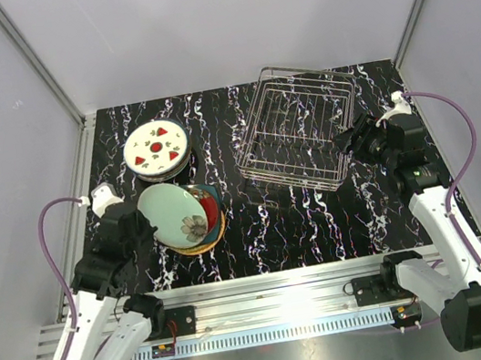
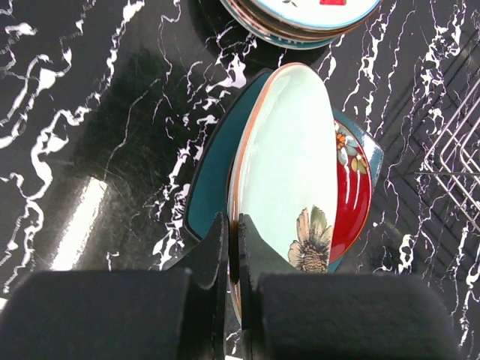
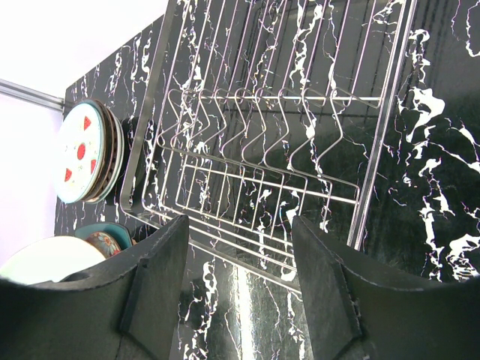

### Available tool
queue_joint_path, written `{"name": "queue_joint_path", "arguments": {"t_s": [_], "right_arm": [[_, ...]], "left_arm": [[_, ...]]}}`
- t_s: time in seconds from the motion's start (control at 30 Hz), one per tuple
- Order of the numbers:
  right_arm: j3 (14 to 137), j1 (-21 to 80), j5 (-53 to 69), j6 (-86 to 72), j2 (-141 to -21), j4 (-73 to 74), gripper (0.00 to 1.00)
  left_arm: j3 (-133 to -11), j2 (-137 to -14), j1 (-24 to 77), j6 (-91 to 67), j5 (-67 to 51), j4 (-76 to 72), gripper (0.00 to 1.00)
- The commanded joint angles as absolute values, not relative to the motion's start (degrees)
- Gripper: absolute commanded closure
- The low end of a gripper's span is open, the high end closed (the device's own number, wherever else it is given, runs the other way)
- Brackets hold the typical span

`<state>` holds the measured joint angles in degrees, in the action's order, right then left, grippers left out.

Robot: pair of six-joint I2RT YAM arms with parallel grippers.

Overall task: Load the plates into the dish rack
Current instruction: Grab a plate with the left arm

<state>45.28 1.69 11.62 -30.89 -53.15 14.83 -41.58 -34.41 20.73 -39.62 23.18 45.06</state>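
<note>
Our dark surface (image 1: 266, 222) is hard, so any plate that drops on it could crack. The dish rack (image 1: 298, 129) sits at the far right with no plates in it yet, well apart from the plates. It is thin wire and sits at a slant. If we bump a plate into it, we think it could slide away.

Two piles of plates lie on the left. The strawberry plate (image 1: 156, 148) tops the far pile. The near pile shows a teal plate (image 2: 214, 172) and a red plate (image 2: 356, 195).

Our left tool (image 2: 234, 225) is pinched shut on the left rim of the mint-green plate (image 2: 289, 165), which is tipped up on its edge over the near pile. We grip only a small bit of rim, so the plate could swing, slip out and hit the pile below.

Our right tool (image 3: 240, 225) is wide open and holds nothing, just beside the rack's right end. A plate carried over there could knock into it.
</note>
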Motion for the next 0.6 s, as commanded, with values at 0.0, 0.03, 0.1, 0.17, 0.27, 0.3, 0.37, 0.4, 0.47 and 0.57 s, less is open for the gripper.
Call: {"name": "queue_joint_path", "arguments": {"t_s": [0.0,0.03,0.1,0.17,0.27,0.3,0.37,0.4,0.47,0.57], "right_arm": [[45.4,1.7,11.5,-30.1,-52.0,13.6,0.35],[45.4,1.6,11.5,-30.2,-52.0,13.6,0.36],[45.4,1.7,11.5,-30.2,-52.0,13.6,0.35],[45.4,1.7,11.5,-30.2,-51.9,13.6,0.35],[45.4,1.7,11.6,-30.2,-51.9,13.7,0.35],[45.4,1.7,11.6,-30.2,-52.0,13.6,0.35],[45.5,1.6,11.6,-30.2,-51.9,13.6,0.35],[45.4,1.6,11.6,-30.1,-51.9,13.5,0.35],[45.4,1.7,11.7,-30.1,-51.9,13.5,0.35],[45.4,1.6,12.0,-30.0,-52.0,13.3,0.35]], "left_arm": [[-47.6,-34.3,20.7,-38.1,23.9,39.2,1.00],[-47.9,-34.4,20.7,-37.8,23.9,39.3,1.00],[-48.8,-34.6,20.7,-36.7,24.0,39.4,1.00],[-49.7,-35.1,20.7,-35.1,24.1,39.5,1.00],[-52.9,-36.9,20.7,-32.8,24.5,40.1,1.00],[-53.6,-37.5,20.7,-32.0,23.8,40.2,1.00],[-55.5,-39.2,20.7,-30.1,22.9,39.9,1.00],[-56.0,-40.0,20.7,-28.9,22.8,39.6,1.00],[-57.0,-40.9,20.7,-27.3,22.2,38.9,1.00],[-59.8,-42.7,20.7,-23.8,22.1,38.3,1.00]]}}
